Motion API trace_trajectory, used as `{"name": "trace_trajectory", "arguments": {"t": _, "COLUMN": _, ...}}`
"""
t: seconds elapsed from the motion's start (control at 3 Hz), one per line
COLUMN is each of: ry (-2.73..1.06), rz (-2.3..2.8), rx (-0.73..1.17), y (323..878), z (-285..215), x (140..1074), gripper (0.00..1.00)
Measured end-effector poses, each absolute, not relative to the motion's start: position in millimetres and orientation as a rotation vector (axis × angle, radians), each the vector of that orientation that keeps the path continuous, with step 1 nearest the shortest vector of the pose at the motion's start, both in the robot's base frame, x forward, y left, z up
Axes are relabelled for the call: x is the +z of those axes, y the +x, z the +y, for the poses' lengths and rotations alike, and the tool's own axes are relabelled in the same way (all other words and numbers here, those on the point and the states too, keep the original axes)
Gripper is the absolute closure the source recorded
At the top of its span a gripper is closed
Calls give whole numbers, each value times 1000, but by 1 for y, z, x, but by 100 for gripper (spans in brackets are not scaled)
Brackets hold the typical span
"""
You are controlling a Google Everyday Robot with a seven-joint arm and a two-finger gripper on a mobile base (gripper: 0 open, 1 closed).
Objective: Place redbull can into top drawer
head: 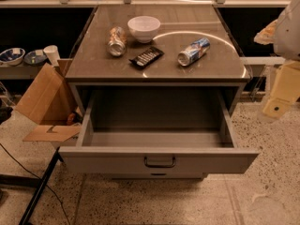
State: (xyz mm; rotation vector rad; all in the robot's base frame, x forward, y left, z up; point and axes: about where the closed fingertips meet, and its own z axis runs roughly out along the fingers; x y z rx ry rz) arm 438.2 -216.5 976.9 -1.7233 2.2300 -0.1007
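The redbull can, blue and silver, lies on its side on the right part of the cabinet top. The top drawer is pulled wide open below it, its inside bare, with a dark pull handle at the middle of its front panel. My gripper hangs at the right edge of the view, pale yellow under a white arm part, to the right of the cabinet and apart from the can. It holds nothing that I can see.
An orange-tan and silver can, a white bowl and a flat black object lie on the cabinet top. An open cardboard box stands left of the drawer. A black pole crosses the floor at bottom left.
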Motion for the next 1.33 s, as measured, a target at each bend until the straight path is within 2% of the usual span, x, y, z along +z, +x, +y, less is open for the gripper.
{"name": "trace_trajectory", "arguments": {"t": 0.33, "ry": -1723, "rz": 2230, "rx": -101, "y": 438, "z": -216, "x": 977, "gripper": 0}}
{"name": "trace_trajectory", "arguments": {"t": 0.67, "ry": -1667, "rz": 2252, "rx": -135, "y": 462, "z": -215, "x": 983, "gripper": 0}}
{"name": "trace_trajectory", "arguments": {"t": 1.33, "ry": -1447, "rz": 2340, "rx": -209, "y": 544, "z": -205, "x": 1000, "gripper": 0}}
